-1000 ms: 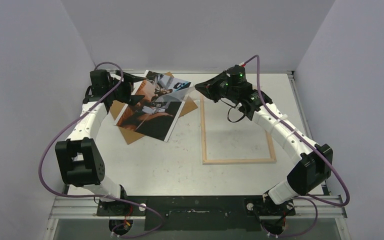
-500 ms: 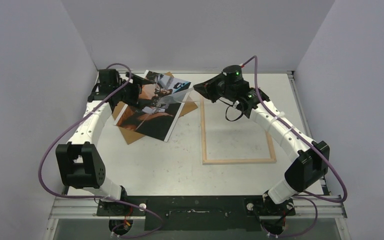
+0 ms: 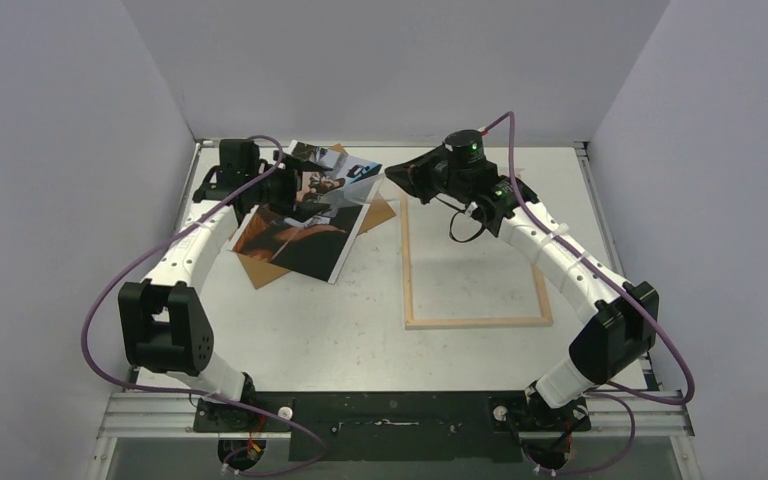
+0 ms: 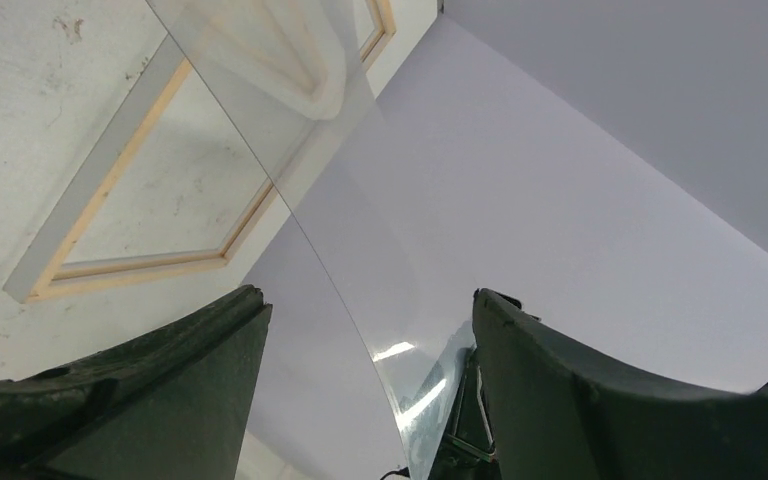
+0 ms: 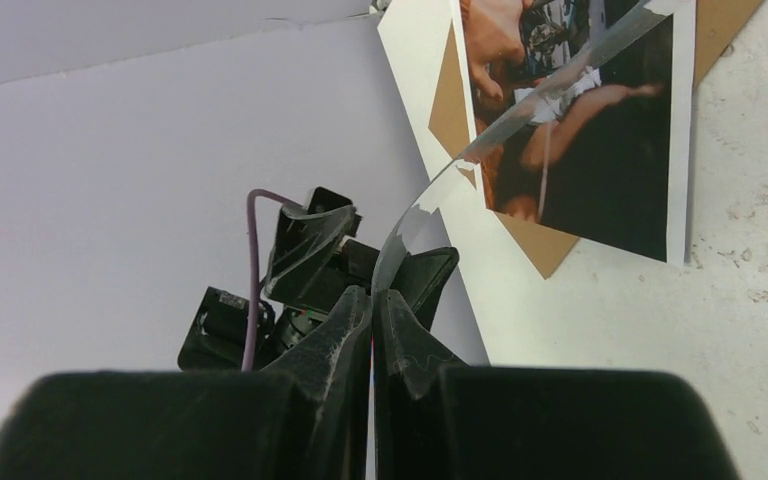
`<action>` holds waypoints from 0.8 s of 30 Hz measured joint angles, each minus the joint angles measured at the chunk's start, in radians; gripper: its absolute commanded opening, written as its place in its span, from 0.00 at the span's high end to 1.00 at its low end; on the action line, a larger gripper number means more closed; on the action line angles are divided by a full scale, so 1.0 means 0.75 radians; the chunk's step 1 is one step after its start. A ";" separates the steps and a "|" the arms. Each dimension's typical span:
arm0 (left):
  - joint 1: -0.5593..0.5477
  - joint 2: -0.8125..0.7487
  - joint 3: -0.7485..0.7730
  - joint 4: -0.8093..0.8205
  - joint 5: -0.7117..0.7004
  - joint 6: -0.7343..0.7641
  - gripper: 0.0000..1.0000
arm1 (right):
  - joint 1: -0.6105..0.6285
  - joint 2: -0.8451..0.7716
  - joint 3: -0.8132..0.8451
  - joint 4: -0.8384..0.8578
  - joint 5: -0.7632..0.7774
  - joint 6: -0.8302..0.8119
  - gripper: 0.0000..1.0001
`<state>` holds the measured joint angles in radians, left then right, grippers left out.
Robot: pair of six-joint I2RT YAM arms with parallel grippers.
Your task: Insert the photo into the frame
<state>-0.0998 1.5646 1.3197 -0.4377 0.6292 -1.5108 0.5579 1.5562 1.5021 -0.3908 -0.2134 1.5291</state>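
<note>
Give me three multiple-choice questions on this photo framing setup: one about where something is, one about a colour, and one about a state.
1. Where does the photo lie?
A. On the brown hardboard sheet, left of the frame
B. Inside the frame
C. Between the left gripper's fingers

2. What colour is the frame's rim?
A. Black
B. Dark red
C. Pale natural wood

3. What state is the right gripper in?
A. Wide open over the frame
B. Shut on the edge of a clear sheet
C. Shut on the photo

Answers:
1 A: the top view shows the print resting on the brown board, apart from the frame.
2 C: the thin rim is light wood.
3 B: the right wrist view shows its fingers pressed together on the curved clear sheet.
</note>
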 measured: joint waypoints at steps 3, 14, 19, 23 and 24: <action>-0.024 0.022 0.000 0.004 0.012 -0.050 0.43 | 0.002 0.000 0.000 0.023 0.000 0.005 1.00; -0.076 0.114 0.006 0.041 -0.028 -0.185 0.83 | 0.033 -0.001 -0.019 0.070 0.016 0.028 1.00; -0.080 0.129 0.033 0.044 -0.067 -0.208 0.94 | 0.044 -0.012 -0.032 0.068 0.051 0.034 0.94; -0.084 0.136 0.040 0.090 -0.087 -0.221 1.00 | 0.044 -0.022 -0.045 0.060 0.056 0.047 0.62; -0.085 0.138 0.040 0.101 -0.092 -0.222 1.00 | 0.045 -0.022 -0.047 0.061 0.054 0.049 0.55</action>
<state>-0.1635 1.6684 1.3495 -0.3622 0.5602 -1.6772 0.5919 1.5394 1.4670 -0.3450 -0.1730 1.5661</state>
